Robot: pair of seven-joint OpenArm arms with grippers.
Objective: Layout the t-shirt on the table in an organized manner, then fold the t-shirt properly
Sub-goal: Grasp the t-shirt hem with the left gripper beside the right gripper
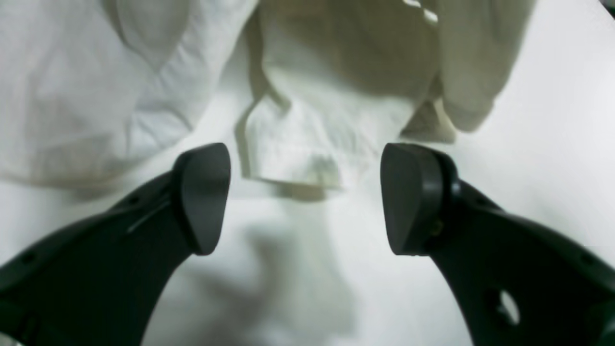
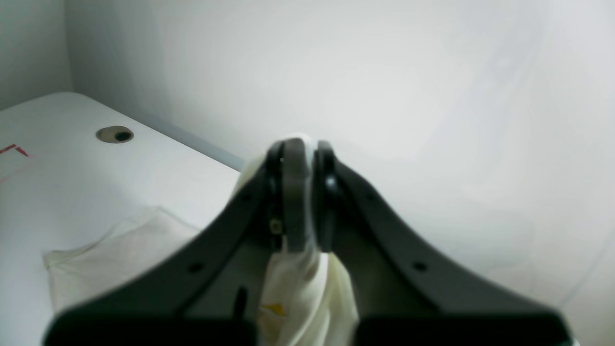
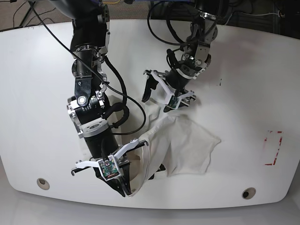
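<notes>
The crumpled t-shirt (image 3: 180, 143) stretches diagonally across the surface (image 3: 243, 84), its near end pinched in the closed right pincer (image 2: 307, 202), while the left pincer (image 1: 305, 197) gapes empty above it.

one t-shirt (image 3: 183, 140), two hands, one table (image 3: 37, 93)

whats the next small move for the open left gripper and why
Probably ease the left gripper forward and shut it on the cloth edge just ahead. Its jaws stand open with nothing between them, while the right gripper is shut on the t-shirt, which lies bunched on the table. A second grip would let both arms spread it.
</notes>
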